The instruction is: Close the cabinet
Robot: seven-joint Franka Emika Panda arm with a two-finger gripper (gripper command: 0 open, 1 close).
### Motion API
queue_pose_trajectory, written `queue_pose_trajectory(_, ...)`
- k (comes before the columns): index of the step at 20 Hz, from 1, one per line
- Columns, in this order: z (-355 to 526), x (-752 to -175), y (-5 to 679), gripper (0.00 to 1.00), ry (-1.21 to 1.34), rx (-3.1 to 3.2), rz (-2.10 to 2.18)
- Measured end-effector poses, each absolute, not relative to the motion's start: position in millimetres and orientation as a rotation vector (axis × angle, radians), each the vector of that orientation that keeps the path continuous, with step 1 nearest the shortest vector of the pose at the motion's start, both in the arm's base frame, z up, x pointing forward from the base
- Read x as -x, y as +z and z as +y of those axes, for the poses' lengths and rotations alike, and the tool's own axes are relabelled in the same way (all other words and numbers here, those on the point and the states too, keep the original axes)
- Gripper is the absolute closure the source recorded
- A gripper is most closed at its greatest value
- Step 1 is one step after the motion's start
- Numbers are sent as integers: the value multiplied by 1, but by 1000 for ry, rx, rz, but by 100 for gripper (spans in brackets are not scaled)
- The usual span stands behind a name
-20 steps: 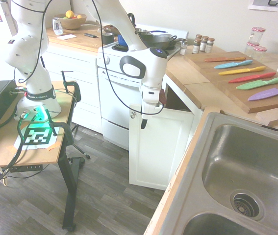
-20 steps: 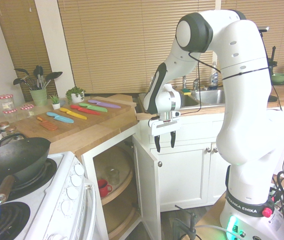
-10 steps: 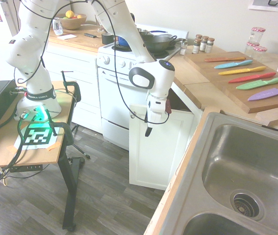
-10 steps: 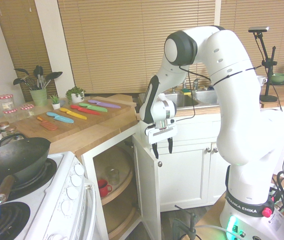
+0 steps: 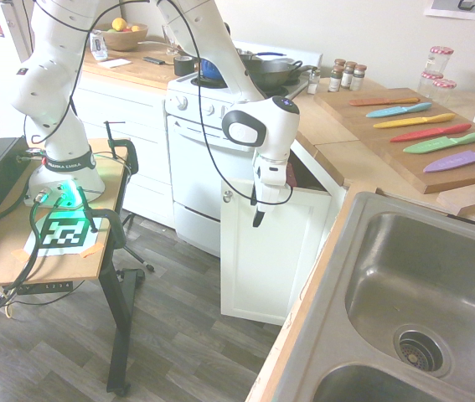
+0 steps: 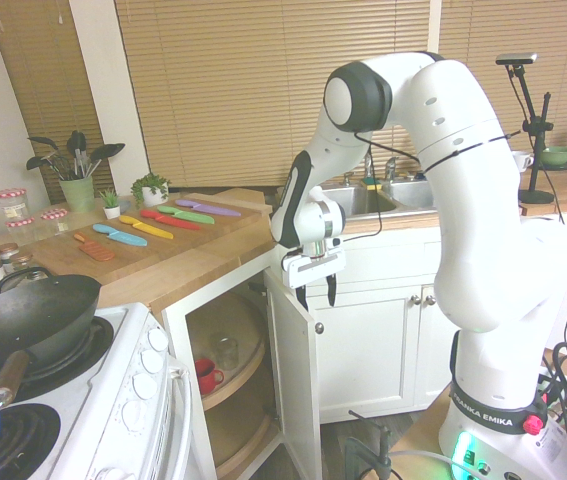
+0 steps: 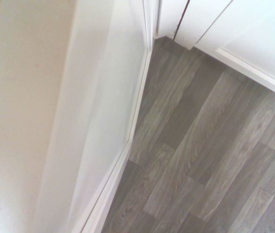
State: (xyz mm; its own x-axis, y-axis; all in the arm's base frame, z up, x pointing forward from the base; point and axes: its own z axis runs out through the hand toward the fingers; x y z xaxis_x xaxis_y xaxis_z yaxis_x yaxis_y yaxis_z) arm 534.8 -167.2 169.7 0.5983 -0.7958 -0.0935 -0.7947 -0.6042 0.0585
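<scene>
The cabinet (image 6: 228, 330) under the wooden counter corner stands open, showing a dark inside with round shelves. Its white door (image 5: 275, 251) swings out toward the floor area, and a small silver knob (image 5: 228, 196) sits near the door's top corner. The knob (image 6: 319, 327) also shows on the door's outer face (image 6: 293, 390). My gripper (image 6: 317, 297) hangs point-down at the door's top edge, fingers apart, holding nothing. In the first exterior view my gripper (image 5: 258, 216) is against the upper part of the door. The wrist view shows the door's white face (image 7: 79, 121) close by.
A white oven (image 5: 195, 159) stands beside the open cabinet. A red mug (image 6: 205, 375) and a glass jar (image 6: 225, 350) sit on the inner shelves. Coloured knives (image 5: 438, 134) lie on the counter, with a steel sink (image 5: 421, 285) nearby. Grey wood floor (image 7: 200, 145) lies below.
The arm has swung the gripper lower and closer in, from out in front of the door to its top edge. The door's angle looks about the same.
</scene>
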Motion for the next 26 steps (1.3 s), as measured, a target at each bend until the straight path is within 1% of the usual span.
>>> queue_pose_trajectory(15,-168,-534,174,100,-166,-2804,-1386)
queue_pose_trajectory(26,-167,-530,177,100,-163,-2841,-1307)
